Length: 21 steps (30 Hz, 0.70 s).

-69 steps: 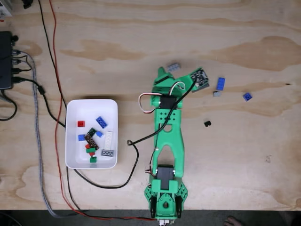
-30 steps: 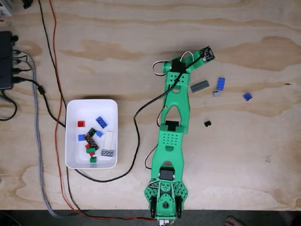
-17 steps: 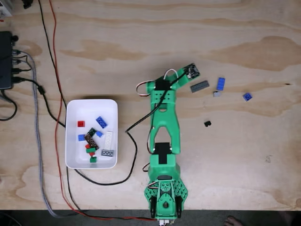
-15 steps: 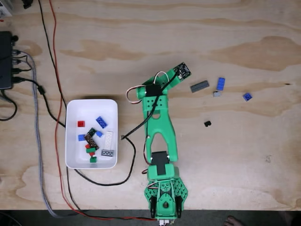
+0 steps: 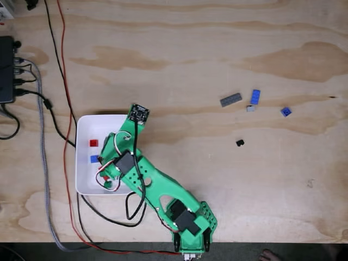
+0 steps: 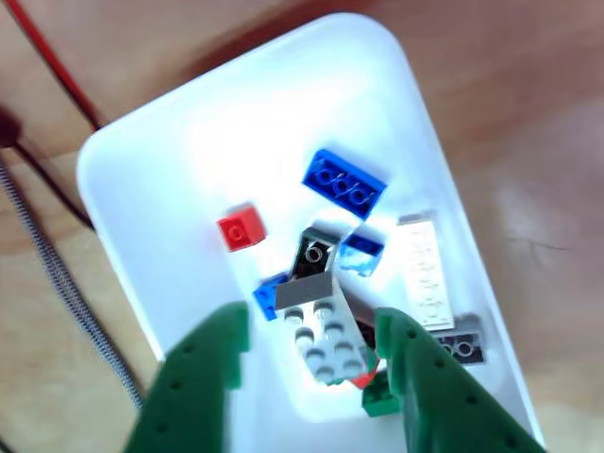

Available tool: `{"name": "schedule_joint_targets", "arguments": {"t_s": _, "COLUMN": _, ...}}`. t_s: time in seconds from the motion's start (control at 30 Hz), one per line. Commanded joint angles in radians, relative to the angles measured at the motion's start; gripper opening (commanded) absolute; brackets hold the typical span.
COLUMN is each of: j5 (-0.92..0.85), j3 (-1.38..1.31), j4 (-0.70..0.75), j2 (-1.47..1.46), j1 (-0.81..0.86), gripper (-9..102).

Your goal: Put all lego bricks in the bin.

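Since the earlier frame the green arm (image 5: 157,187) has swung from the right-hand bricks across to the bin (image 5: 84,163), and now reaches over it from the lower right in the fixed view. In the other view the end effector (image 6: 311,335) hangs above the bin (image 6: 123,160). Its fingers (image 6: 203,377) are spread apart, and a grey brick (image 6: 326,335) sits between them; whether either finger touches it cannot be told. Below it in the bin lie a blue brick (image 6: 344,182), a red brick (image 6: 241,227), a white plate (image 6: 422,272) and a dark grey plate (image 6: 461,347). On the table (image 5: 217,43), well apart from the bin, are a grey plate (image 5: 230,99), two blue bricks (image 5: 255,97) (image 5: 285,111), a small grey piece (image 5: 250,108) and a black piece (image 5: 240,143).
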Motion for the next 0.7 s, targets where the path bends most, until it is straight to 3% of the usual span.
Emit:
{"name": "schedule_joint_targets", "arguments": {"t_s": 0.0, "j5": 0.014, "j3": 0.0, "j4": -0.043, "j2": 0.025, "j1": 0.144, "gripper": 37}}
{"name": "schedule_joint_targets", "arguments": {"t_s": 0.13, "j5": -0.023, "j3": -0.032, "j4": -0.132, "j2": 0.046, "j1": 0.534, "gripper": 37}}
{"name": "schedule_joint_targets", "arguments": {"t_s": 0.33, "j5": -0.27, "j3": -0.02, "j4": -0.302, "j2": -0.225, "j1": 0.996, "gripper": 32}}
{"name": "schedule_joint_targets", "arguments": {"t_s": 0.43, "j5": -0.336, "j3": -0.066, "j4": -0.365, "j2": -0.399, "j1": 1.089, "gripper": 30}}
{"name": "schedule_joint_targets", "arguments": {"t_s": 0.67, "j5": -0.367, "j3": -0.184, "j4": -0.347, "j2": -0.58, "j1": 1.132, "gripper": 28}}
